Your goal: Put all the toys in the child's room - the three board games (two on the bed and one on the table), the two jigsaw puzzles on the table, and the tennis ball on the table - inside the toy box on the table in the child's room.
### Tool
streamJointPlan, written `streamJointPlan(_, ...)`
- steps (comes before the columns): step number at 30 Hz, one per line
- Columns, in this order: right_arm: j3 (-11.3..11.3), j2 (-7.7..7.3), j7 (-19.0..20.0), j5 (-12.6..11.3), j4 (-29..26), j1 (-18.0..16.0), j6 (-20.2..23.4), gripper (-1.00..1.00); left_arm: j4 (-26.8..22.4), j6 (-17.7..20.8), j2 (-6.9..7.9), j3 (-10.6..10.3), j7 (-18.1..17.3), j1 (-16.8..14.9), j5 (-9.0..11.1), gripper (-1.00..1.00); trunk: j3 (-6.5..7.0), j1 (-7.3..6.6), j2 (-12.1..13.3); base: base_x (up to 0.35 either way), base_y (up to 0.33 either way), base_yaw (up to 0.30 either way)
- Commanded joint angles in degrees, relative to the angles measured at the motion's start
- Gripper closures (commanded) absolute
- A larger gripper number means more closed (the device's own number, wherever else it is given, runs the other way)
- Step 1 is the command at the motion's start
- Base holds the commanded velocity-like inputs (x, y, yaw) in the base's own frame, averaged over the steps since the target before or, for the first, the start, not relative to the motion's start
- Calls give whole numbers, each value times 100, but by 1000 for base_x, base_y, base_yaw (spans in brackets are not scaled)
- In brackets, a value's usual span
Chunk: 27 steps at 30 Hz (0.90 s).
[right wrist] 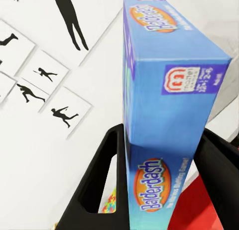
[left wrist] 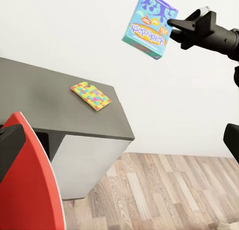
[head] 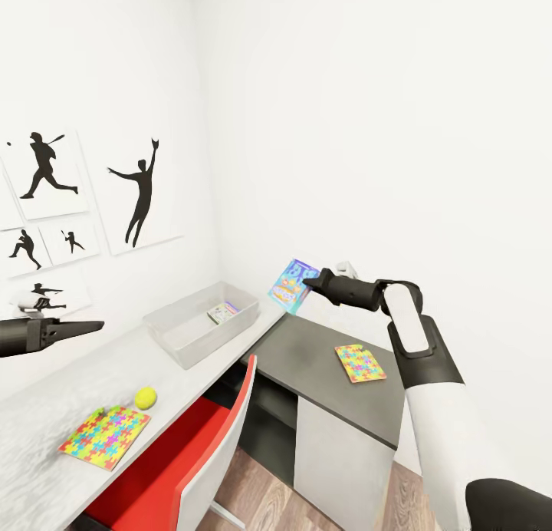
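Right gripper (head: 308, 283): fingers clamped on the light blue board game (head: 292, 285), held in air at frame centre, beside the toy box (head: 181, 339).
Left gripper (head: 93, 326): fingers' opening cannot be told.

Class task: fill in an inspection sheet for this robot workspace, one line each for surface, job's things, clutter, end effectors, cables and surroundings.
Surface: long white-topped table; lower dark grey-topped side cabinet beside it.
Job's things: shallow grey toy box on the table, one printed game box inside; small yellow-green tennis ball and a multicoloured jigsaw puzzle board on the table; second puzzle board on the cabinet; light blue board game box held in the air.
Clutter: nothing seen.
End effectors: right end effector shut on the light blue box; left end effector over the table, state unclear.
Cables: nothing seen.
Surroundings: red chair, wood-plank floor, black athlete-silhouette pictures on the white wall.
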Motion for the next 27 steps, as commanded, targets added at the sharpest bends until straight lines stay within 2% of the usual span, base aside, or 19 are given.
streamJointPlan(1,-9,33,7,14,6,-10,28,100,2,61,0,1,-25,-1,-4,-100,-3,2,-5,0,0,102)
streamJointPlan(4,-4,195,-2,58,14,-25,28,100,2,61,-7,3,-25,-1,-4,-100,-3,2,-5,0,0,217)
streamJointPlan(7,-8,249,-81,69,47,-23,20,100,1,61,-20,4,-25,-1,-4,-100,-3,2,-5,0,-25,274)
streamJointPlan(12,-7,268,-266,59,88,-29,-70,100,1,61,-19,4,-25,-1,-4,-100,-3,2,-5,0,-175,289)
streamJointPlan(27,4,300,-304,74,87,-41,-121,100,-33,61,-41,3,-25,-1,2,-100,-3,2,-5,75,-116,292)
